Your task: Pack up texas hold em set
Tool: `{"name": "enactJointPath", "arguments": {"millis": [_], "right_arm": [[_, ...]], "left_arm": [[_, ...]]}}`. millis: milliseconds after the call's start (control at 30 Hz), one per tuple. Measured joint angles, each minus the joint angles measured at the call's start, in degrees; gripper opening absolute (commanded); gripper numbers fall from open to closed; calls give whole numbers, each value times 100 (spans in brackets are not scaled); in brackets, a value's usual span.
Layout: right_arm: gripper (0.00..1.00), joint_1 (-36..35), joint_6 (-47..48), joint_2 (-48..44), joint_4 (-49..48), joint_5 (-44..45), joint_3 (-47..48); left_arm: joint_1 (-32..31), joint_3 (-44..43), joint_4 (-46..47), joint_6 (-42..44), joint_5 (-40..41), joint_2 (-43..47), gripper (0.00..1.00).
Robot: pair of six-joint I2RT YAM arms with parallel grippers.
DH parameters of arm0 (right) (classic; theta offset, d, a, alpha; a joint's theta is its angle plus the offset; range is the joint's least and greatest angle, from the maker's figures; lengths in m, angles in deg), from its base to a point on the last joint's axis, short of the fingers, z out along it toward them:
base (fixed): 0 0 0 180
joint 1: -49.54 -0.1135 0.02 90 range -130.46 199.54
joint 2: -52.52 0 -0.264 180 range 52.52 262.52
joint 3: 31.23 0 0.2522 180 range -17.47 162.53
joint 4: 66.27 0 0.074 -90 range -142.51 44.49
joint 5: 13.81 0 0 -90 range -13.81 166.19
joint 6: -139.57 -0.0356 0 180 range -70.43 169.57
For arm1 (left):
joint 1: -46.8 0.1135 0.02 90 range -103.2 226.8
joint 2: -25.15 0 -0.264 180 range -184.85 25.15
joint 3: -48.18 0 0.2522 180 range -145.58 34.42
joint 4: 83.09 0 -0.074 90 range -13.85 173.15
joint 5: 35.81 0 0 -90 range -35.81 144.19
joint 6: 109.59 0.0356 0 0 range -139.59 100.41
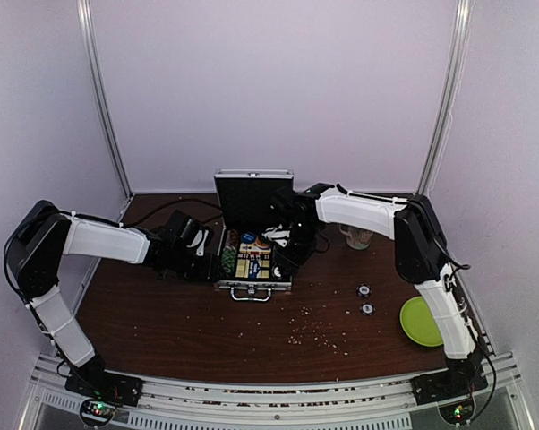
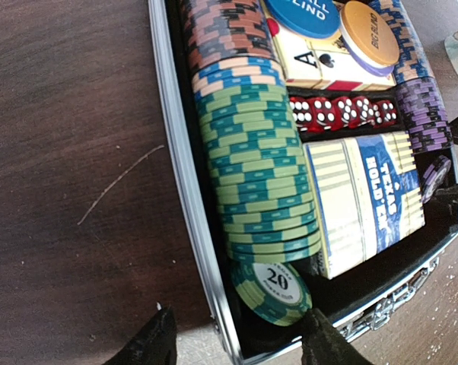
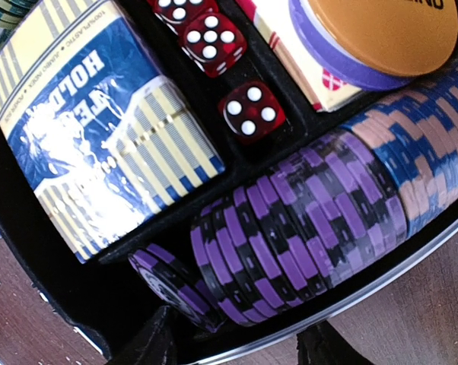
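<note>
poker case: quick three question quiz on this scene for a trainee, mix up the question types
1. True or false: the case has its lid shut.
2. How many loose chips lie on the table to the right of the case in the top view?
3. Which number is printed on the tilted green chip at the end of the green row? A) 5 B) 20 C) 100

Key: 1 false, the lid stands up; 2 two; 3 B
</note>
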Motion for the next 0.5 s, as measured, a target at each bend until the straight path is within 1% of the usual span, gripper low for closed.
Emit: {"name": "enactJointPath", "arguments": {"millis": [267, 500], "right_arm": [[51, -9, 2, 109, 109, 166, 216], [50, -9, 20, 131, -105, 417, 238]], "left_arm": [[0, 0, 4, 0, -4, 0, 57], [0, 0, 2, 0, -4, 0, 57]]}}
